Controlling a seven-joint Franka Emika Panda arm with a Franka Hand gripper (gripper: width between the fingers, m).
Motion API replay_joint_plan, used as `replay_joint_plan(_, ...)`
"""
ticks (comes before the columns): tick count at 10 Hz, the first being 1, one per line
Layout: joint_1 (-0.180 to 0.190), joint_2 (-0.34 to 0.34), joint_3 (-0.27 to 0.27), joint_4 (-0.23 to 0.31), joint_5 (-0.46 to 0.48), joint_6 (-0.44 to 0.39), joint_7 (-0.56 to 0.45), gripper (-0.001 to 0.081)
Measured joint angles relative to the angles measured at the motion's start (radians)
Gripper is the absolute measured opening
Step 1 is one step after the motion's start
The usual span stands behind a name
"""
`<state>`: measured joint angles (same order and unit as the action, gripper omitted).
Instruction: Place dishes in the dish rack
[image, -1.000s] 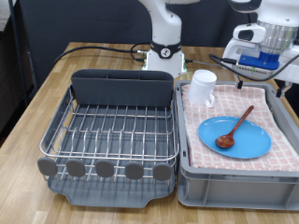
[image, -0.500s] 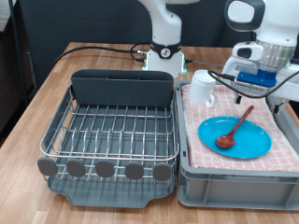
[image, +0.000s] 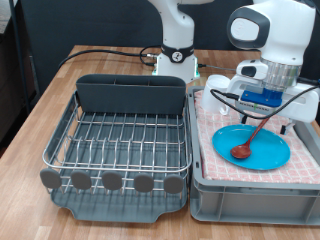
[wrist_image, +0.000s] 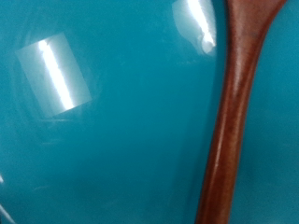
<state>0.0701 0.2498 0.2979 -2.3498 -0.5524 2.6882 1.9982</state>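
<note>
While the big silver wire dish rack (image: 120, 140) on its dark grey plastic tray sits bare at the exterior view's left, with its dark grey utensil caddy (image: 132, 94) along the far side, the white arm's gripper (image: 262, 112) hangs low over the grey plastic crate (image: 250, 185) lined with pink checked cloth at the right. Under it lies the round flat blue plate (image: 255, 148), and across the plate rests the small reddish-brown wooden spoon (image: 250, 140), bowl toward the bottom of the exterior view. The white handled mug (image: 217, 93) stands on the cloth beyond the plate. The wrist view is filled with blue plate and the spoon's handle (wrist_image: 235, 112); no fingers show there, so I cannot tell whether they are apart or together.
</note>
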Motion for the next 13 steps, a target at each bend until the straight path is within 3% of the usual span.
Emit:
replay_joint_plan(4, 0.018, 0.020, -0.054, -0.038, -0.118, 0.098, 0.133, 0.0802)
replay_joint_plan(7, 0.032, 0.029, -0.077, -0.048, -0.169, 0.124, 0.195, 0.0802)
replay_joint_plan(8, 0.037, 0.029, -0.079, -0.048, -0.175, 0.124, 0.207, 0.0725)
replay_joint_plan(9, 0.039, 0.029, -0.079, -0.048, -0.175, 0.123, 0.208, 0.0725)
replay_joint_plan(11, 0.041, 0.029, -0.079, -0.048, -0.175, 0.123, 0.209, 0.0352)
replay_joint_plan(12, 0.041, 0.029, -0.079, -0.048, -0.175, 0.123, 0.210, 0.0352)
replay_joint_plan(13, 0.041, 0.029, -0.079, -0.047, -0.175, 0.123, 0.212, 0.0160)
